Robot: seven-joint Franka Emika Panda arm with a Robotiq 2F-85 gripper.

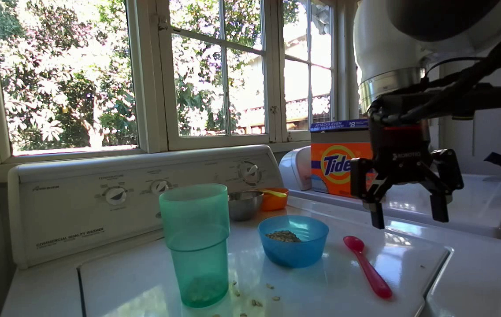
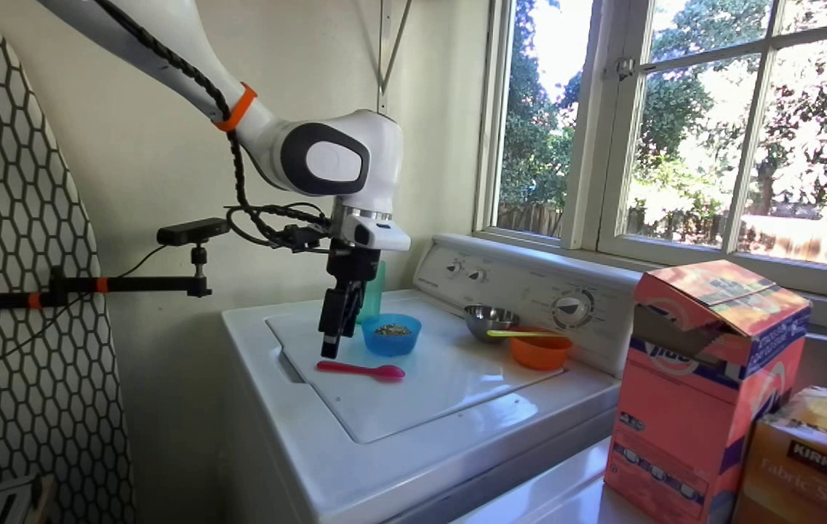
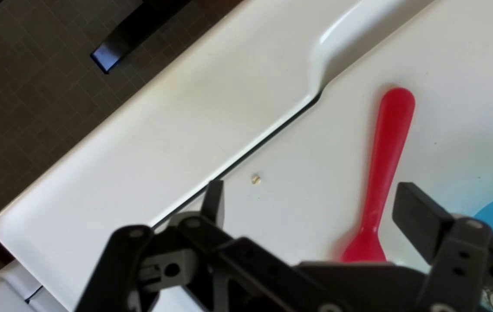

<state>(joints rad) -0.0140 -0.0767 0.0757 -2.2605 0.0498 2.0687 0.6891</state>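
- The pincer [image 1: 409, 216] is spread wide with nothing in it, hanging above the washer lid [image 1: 316, 286].
- Closest thing is the red plastic spoon [image 1: 369, 267], lying flat on the lid underneath, not touching.
- Main worry: in the wrist view the spoon shows way off-centre, much closer to the bowl-side finger [image 3: 419, 216]. Drop straight down like that and I reckon the finger could catch the handle and spin or skid the spoon.
- It's a thin spoon on a hard, glossy lid. Too low and the tips scrape, too high and they'd pinch air.
- The blue plastic bowl [image 1: 294, 255] sits near the spoon, upright, with dry seedy stuff [image 1: 284, 236] in it. Any sideways drift with the fingers this wide might clip the rim and spill it.
- Past that is the green tumbler [image 1: 195, 229]. Tall, so probably tippy if something sweeps into it. Loose seeds [image 1: 256, 303] are scattered next to it.
- Back by the control panel [image 1: 135, 215]: steel bowl [image 2: 489, 320], plus an orange bowl [image 2: 542, 354] with a yellow spoon [image 2: 522, 334] across the top. Likely not in the way.
- Tide box [image 2: 682, 407] is on the neighbouring appliance [image 2: 537, 487], Kirkland fabric softener box [image 2: 813, 473] beside it. Only an issue for a big swing over there.
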